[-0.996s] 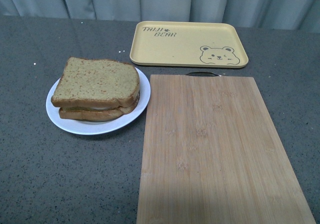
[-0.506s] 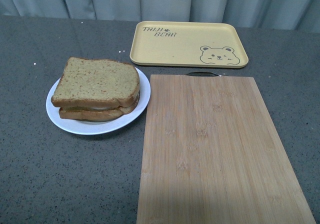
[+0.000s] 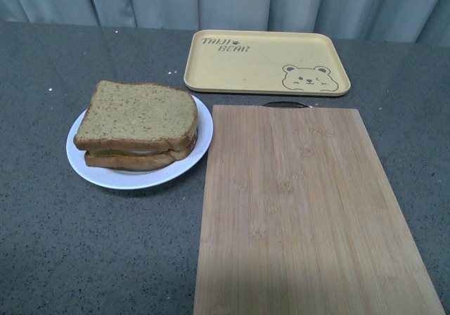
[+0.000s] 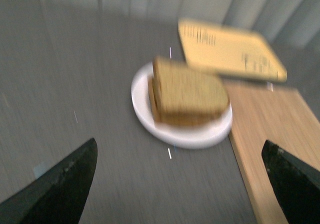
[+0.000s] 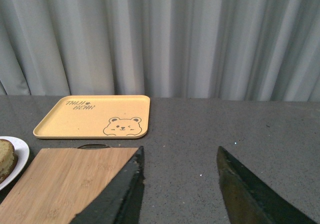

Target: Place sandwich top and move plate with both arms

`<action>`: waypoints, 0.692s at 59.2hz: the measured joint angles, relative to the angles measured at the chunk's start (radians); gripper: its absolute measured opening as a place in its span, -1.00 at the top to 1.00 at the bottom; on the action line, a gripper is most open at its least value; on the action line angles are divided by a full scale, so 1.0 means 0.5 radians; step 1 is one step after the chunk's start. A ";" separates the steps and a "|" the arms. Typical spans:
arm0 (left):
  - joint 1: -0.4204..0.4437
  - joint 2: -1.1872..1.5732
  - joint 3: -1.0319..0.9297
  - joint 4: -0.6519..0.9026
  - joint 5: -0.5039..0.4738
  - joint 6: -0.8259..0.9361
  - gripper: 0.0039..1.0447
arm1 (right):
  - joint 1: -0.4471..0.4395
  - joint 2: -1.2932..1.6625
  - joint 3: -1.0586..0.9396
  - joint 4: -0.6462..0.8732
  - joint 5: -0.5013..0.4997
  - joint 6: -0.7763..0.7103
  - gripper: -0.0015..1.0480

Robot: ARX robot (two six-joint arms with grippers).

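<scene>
The sandwich top point(image 3: 136, 114), a golden-brown speckled slice, lies on the stacked sandwich on the round white plate point(image 3: 91, 171) at the table's left. It also shows, blurred, in the left wrist view point(image 4: 189, 90) on the plate point(image 4: 145, 111). My left gripper point(image 4: 180, 184) is open and empty, some way short of the plate. My right gripper point(image 5: 180, 184) is open and empty over the grey table beside the cutting board; the plate's edge point(image 5: 17, 156) shows at that view's side. Neither arm shows in the front view.
A bamboo cutting board point(image 3: 299, 209) lies right of the plate, close to its rim. A yellow bear tray point(image 3: 267, 62) sits behind the board. Grey curtains hang at the back of the dark grey table point(image 3: 84, 252).
The front view has shifted very slightly; the sandwich, plate, board and tray have not moved. The left wrist view is motion-blurred.
</scene>
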 joint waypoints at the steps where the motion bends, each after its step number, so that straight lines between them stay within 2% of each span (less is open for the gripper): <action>1: 0.005 0.081 0.009 -0.027 0.014 -0.079 -0.88 | 0.000 0.000 0.000 0.000 0.002 0.000 0.12; 5: -0.032 0.285 0.012 0.020 0.014 -0.234 -0.88 | 0.000 0.000 0.000 -0.001 0.004 0.000 -0.08; 9: -0.180 0.660 0.060 0.291 -0.059 -0.550 -0.88 | 0.000 0.000 0.000 -0.001 0.004 0.000 -0.42; 16: -0.375 1.244 0.157 0.702 -0.116 -0.962 -0.88 | 0.000 0.000 0.000 -0.001 0.003 0.000 -0.84; 29: -0.629 2.164 0.292 1.275 -0.163 -1.656 -0.88 | 0.000 0.000 0.000 -0.001 0.004 0.001 -0.82; 34: -0.736 2.541 0.375 1.444 -0.226 -1.935 -0.88 | 0.000 0.000 0.000 0.000 0.003 0.001 -0.82; 41: -0.797 2.840 0.474 1.585 -0.275 -2.152 -0.88 | 0.000 0.000 0.000 -0.001 0.004 0.001 -0.82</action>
